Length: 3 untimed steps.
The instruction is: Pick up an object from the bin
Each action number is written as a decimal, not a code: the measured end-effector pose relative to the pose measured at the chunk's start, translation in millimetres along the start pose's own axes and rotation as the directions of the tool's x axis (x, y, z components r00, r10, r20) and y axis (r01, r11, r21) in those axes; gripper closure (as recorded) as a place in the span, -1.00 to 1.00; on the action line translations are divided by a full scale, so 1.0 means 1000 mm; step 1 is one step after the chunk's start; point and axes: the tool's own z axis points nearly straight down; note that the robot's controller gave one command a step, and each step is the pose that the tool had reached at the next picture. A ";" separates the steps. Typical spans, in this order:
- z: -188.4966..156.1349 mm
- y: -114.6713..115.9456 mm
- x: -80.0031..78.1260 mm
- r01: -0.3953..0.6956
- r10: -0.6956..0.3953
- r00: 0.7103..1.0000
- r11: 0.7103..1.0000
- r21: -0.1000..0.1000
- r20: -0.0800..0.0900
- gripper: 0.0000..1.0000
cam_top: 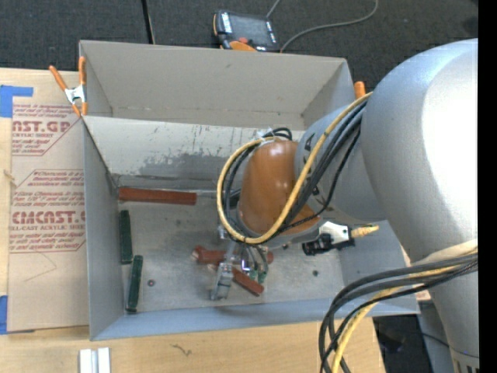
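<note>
My gripper (222, 283) is low over the bin floor, near the front wall and about the middle of the bin. A small red-brown piece (206, 256) lies just to its upper left. A second red-brown piece (251, 287) lies right beside it on the right, partly hidden under the wrist. Whether the gripper touches either piece cannot be made out.
A long red-brown bar (157, 196) lies along the back wall at the left. Two dark green sticks (124, 236) (134, 283) lie end to end by the left wall. The arm with its orange cover and cables fills the bin's right half.
</note>
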 end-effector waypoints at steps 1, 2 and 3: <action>0.000 0.001 0.000 0.000 0.000 1.000 1.000 0.000 0.000 -1.00; 0.000 0.001 0.000 0.000 0.000 1.000 1.000 0.000 0.000 -1.00; 0.000 0.001 0.000 0.000 0.000 1.000 1.000 0.000 0.000 1.00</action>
